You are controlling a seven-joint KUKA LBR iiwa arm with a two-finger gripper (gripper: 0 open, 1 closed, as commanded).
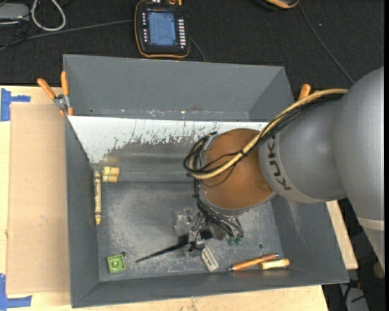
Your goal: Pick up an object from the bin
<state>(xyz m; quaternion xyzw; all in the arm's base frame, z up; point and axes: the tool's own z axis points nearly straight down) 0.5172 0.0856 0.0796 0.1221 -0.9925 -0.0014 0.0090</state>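
My gripper (198, 233) hangs low over the bin floor, right of centre, under the arm's orange cover. A thin black stick (157, 254) lies slanted on the floor, and its right end reaches up to the gripper. Just below the gripper lies a small pale tag-like piece (209, 260). Further right, near the front wall, rests an orange and yellow pen (259, 264).
A long yellow crayon (97, 201) lies along the left wall with a small tan block (110, 172) at its top end. A green square piece (117, 263) sits in the front left corner. The arm covers the bin's right side.
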